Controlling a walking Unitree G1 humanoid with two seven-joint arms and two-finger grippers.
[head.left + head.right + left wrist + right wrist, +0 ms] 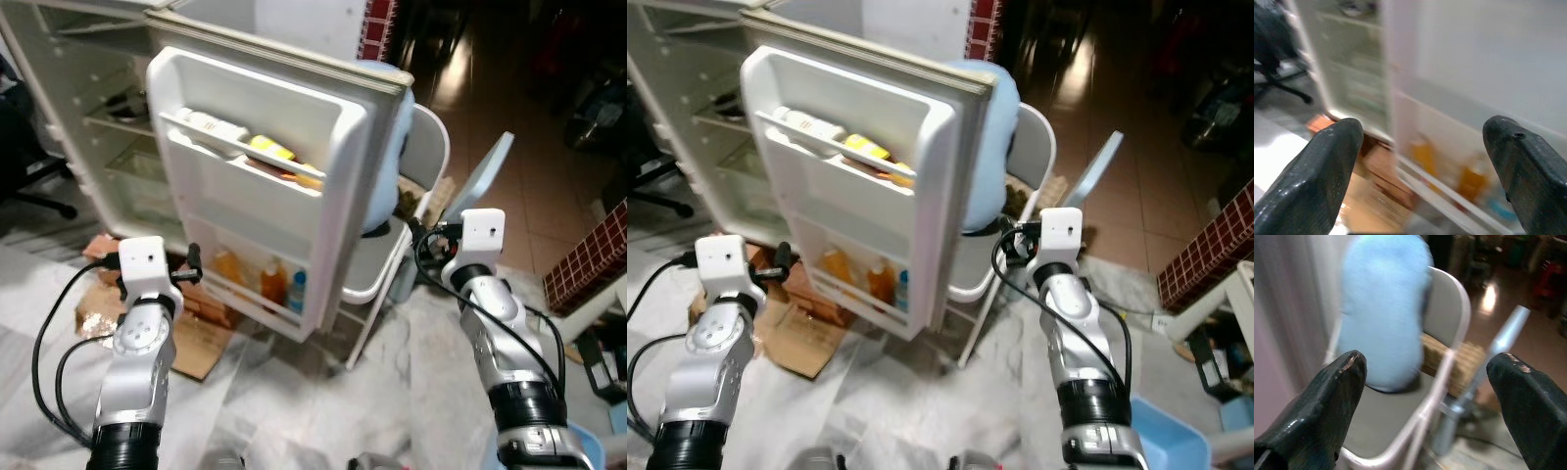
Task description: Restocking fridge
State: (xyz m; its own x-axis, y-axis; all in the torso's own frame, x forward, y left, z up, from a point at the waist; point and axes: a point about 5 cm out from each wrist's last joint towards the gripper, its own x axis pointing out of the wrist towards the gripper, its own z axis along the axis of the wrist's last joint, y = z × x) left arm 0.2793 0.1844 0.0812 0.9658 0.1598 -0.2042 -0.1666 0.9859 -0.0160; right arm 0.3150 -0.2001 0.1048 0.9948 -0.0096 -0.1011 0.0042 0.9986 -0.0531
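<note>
Approaching the open fridge door [284,196] at frame centre, your left claw [1420,166] and right claw [1425,401] gape empty; fetch stock next.

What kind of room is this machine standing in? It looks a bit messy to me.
Probably a lived-in home's kitchen or storage corner: an old white fridge stands open, its door stocked with bottles, beside a folding chair and flattened cardboard on the floor.

No legible text, label, brand or number on any item in view.
</note>
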